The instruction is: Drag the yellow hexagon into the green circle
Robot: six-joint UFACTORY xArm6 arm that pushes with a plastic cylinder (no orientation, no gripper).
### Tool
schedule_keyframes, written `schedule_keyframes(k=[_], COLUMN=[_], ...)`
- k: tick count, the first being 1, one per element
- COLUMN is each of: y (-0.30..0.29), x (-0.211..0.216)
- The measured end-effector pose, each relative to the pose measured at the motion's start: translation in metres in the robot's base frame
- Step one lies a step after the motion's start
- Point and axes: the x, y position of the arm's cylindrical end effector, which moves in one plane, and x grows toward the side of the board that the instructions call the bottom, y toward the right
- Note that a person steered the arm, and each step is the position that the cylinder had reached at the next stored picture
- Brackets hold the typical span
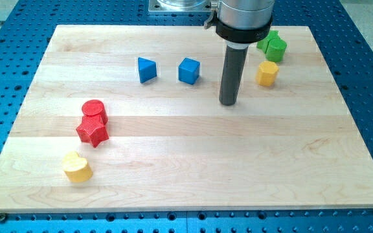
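1. My tip [228,103] is resting on the worktop [186,188] right now, sitting to the view's left of the yellow hexagon [267,73] and slightly lower, with a clear strip of bare wood between them, so nothing is being touched.
2. As for the end effector, there are no jaws to open or clench here: it is a plain dark rod, and at this moment it is grasping and pushing nothing.
3. The yellow hexagon is standing near the view's top right, just below the green pieces [272,45] and close to them, though I am judging a small gap there rather than contact.
4. Progress check: the hexagon is looking near its goal but not yet against it, so the last short push towards the view's top appears to be what is left.
5. I am reckoning my tip is needing to get round to the hexagon's lower side first, since from here a push would send it to the view's right.
6. Elsewhere, two blue blocks [147,69] [189,70] are sitting left of the rod, while a red cylinder [94,111], a red star [92,131] and a yellow heart [77,167] are clustering at the lower left, well apart from the action.
7. Hard to make out: the green cluster is partly hiding behind the arm's housing, so which piece is the green circle I cannot tell.
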Motion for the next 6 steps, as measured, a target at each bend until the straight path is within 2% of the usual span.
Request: schedule_keyframes(k=[1,2,3,4,5,6], y=[0.018,0.047,0.057,0.089,0.100,0.090], x=[-0.033,-0.040,-0.014,-0.048,-0.058,-0.032])
